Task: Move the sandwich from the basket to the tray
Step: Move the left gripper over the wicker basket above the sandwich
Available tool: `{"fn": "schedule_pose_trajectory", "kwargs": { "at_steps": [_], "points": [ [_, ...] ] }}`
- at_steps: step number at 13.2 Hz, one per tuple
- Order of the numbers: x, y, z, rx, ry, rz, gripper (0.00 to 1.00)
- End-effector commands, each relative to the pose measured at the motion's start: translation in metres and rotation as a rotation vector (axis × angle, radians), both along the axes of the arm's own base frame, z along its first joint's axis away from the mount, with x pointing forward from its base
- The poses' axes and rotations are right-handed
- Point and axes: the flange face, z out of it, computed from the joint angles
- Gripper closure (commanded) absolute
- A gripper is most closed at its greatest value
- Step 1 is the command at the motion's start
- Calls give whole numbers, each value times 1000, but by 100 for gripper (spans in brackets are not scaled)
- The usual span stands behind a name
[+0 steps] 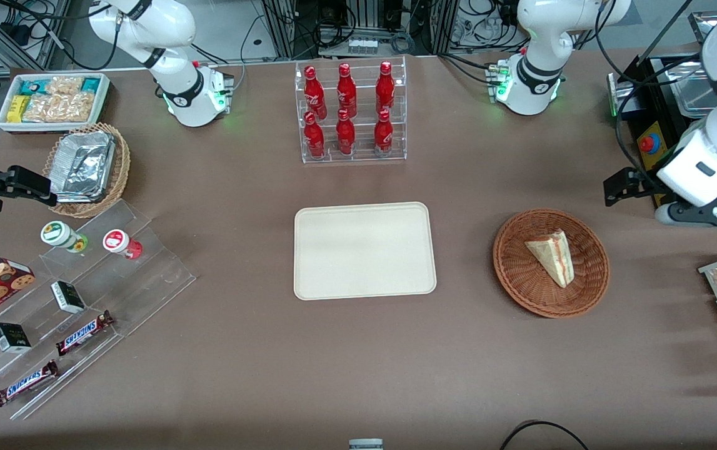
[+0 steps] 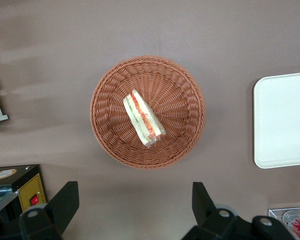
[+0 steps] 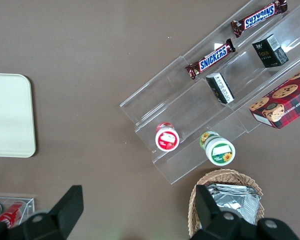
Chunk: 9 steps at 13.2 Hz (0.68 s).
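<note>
Both fingers (image 2: 60,202) apart off to the side of sandwich (image 2: 143,118)

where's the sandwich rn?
The sandwich lies in the round brown basket, toward the working arm's end of the table, beside the bare tray. The gripper hangs open above the table beside the basket, not touching it.

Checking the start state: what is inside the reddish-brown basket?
Only the sandwich lies in the basket; the weave under it is covered. The open pincer hangs off to the side, apart from it.
</note>
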Motion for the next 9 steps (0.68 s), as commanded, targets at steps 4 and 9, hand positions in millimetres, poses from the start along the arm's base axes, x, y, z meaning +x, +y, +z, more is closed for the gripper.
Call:
{"fn": "schedule_pose_trajectory", "kwargs": {
  "at_steps": [4, 9],
  "points": [
    [18, -5, -62, 2, -18, 119, 0],
    [20, -8, -119, 7, -49, 284, 0]
  ]
}}
